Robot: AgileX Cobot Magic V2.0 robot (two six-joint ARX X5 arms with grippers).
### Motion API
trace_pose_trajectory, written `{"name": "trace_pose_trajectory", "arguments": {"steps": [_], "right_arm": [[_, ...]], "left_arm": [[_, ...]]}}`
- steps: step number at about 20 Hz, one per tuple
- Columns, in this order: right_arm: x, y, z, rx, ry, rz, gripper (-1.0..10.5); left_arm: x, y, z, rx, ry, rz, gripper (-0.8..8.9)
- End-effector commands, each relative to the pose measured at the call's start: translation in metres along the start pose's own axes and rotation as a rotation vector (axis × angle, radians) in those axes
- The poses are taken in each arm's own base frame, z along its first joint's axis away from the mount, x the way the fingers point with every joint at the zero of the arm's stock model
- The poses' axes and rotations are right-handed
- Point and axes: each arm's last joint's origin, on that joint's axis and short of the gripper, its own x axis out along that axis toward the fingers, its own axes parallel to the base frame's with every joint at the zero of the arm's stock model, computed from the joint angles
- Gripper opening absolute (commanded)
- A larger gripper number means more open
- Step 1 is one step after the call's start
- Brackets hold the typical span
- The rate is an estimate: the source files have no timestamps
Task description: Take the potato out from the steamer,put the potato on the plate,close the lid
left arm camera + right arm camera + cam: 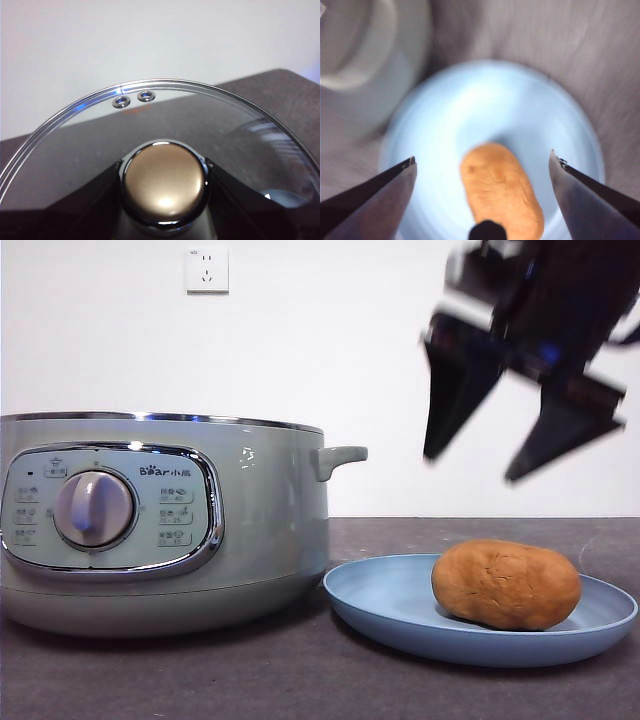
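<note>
- Now I see the potato point(506, 584) lying on the light-blue plate point(385, 605), just beside the steamer point(160, 525) on the bench point(250, 680); that step looks done.
- My right tool point(475, 468) hangs above the plate, jaws spread wide, empty.
- My left tool point(164, 210) grips the glass lid point(85, 150) by its knob point(164, 185).
- Next I'd judge: lower the lid squarely onto the open steamer.

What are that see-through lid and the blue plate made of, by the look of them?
The lid looks like clear glass: the table shows through it, and two small metal eyelets sit near its edge. Its knob has a glossy, mirror-like shine. The plate is matte light blue, probably plastic or glazed ceramic; I can't tell which.
</note>
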Motion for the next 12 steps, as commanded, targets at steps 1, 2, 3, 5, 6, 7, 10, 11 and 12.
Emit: {"name": "trace_pose_trajectory", "arguments": {"steps": [1,2,3,5,6,7,10,11,12], "right_arm": [[-0.034,0.006,0.002,0.004,-0.116,0.009,4.4],[-0.048,0.007,0.000,0.008,-0.162,0.013,4.4],[-0.063,0.009,-0.002,0.010,-0.204,0.017,4.4],[-0.090,0.013,-0.010,0.007,-0.282,0.020,4.4],[-0.102,0.014,-0.014,0.010,-0.318,0.012,4.4],[-0.113,0.015,-0.019,0.010,-0.350,0.008,4.4],[-0.140,0.018,-0.034,0.008,-0.420,0.017,4.4],[-0.147,0.018,-0.038,0.006,-0.436,0.019,4.4],[-0.152,0.019,-0.043,0.004,-0.449,0.021,4.4]], "left_arm": [[0.010,-0.003,0.007,-0.011,-0.032,-0.015,-0.09],[0.019,-0.005,0.007,-0.006,-0.007,-0.031,-0.08],[0.028,-0.006,0.006,0.001,0.019,-0.031,-0.08],[0.050,-0.010,0.003,0.018,0.075,-0.031,-0.08],[0.061,-0.013,0.002,0.023,0.102,-0.043,-0.08],[0.072,-0.015,0.000,0.031,0.124,-0.058,-0.09],[0.102,-0.021,-0.006,0.039,0.187,-0.088,-0.09],[0.112,-0.023,-0.009,0.039,0.207,-0.099,-0.08],[0.120,-0.025,-0.011,0.041,0.223,-0.102,-0.08]]}}
